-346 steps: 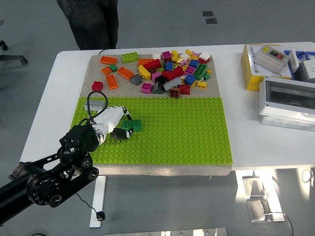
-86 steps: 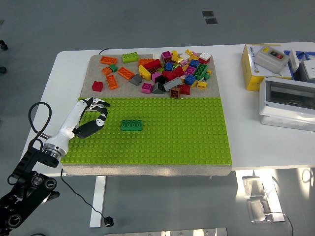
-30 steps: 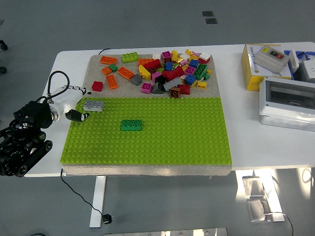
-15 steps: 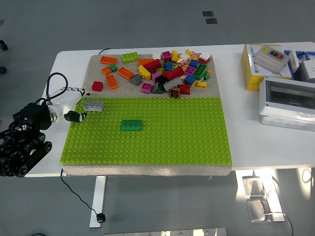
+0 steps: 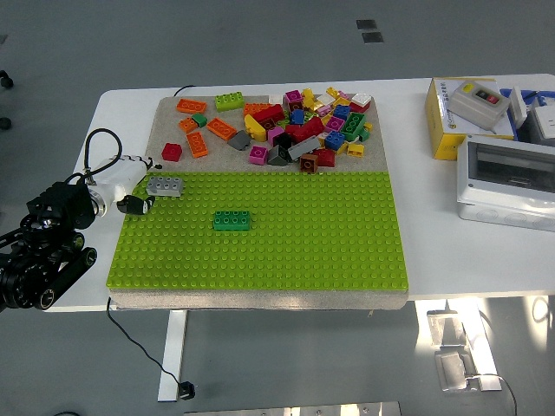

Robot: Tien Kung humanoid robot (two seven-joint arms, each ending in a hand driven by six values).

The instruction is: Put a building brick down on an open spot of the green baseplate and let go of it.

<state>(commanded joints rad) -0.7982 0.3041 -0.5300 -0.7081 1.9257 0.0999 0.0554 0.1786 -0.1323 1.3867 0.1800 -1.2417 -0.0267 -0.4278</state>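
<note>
While the left hand sits at the left edge of the green baseplate, its fingers look loosely open and hold nothing; they are small in view, dark thumb tip low, white fingers above. Gray brick lies just right of the hand at the baseplate's far left corner, next to the fingertips; contact cannot be told. Dark green brick sits on the baseplate further right of the hand and a bit nearer the table's front edge, well apart from the fingers, flat, studs up. Left arm comes in from the lower left, black, with a cable looped over the wrist. Beyond the hand, on the tan mat, a red brick lies close by; orange bricks and a pile of mixed bricks are further right. Far right on the white table: yellow box and a gray enclosure.
</note>
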